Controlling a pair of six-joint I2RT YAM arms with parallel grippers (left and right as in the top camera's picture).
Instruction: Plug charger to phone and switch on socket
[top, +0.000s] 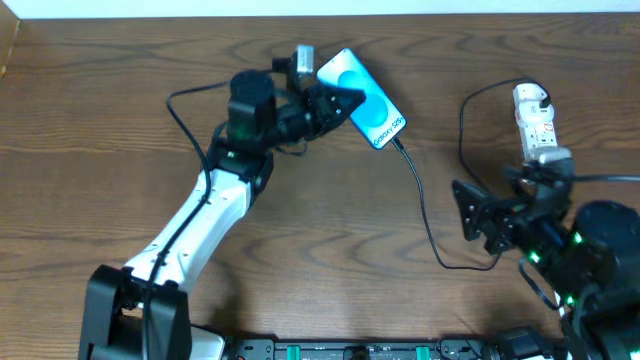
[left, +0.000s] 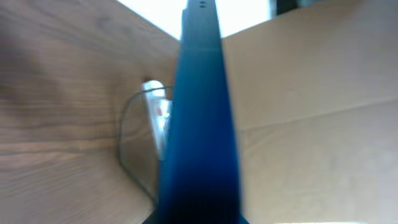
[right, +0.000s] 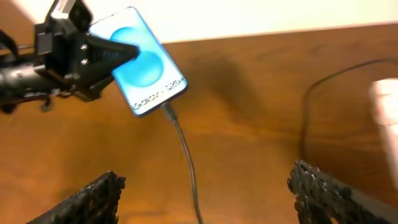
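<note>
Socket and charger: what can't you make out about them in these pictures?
- Socket switch, on or off: overhead, too small to read. Its near end lies under the right arm.
- Socket, right wrist view: blurred and cut off by the right edge.
- Socket, left wrist view: blurred and half hidden behind the phone.
- Charger far end: overhead, lost beneath the right arm.

Brown wood-grain table (top: 100, 150): smooth, low sheen.
Slim blue-screened phone (top: 362, 98): glossy glass face, black edges.
Thin black charger cable (top: 421, 205): matt, rubbery look.
White elongated power strip (top: 535, 120): smooth plastic.
Right gripper (right: 206, 177): black fingers (right: 93, 196), rough knurled texture.
</note>
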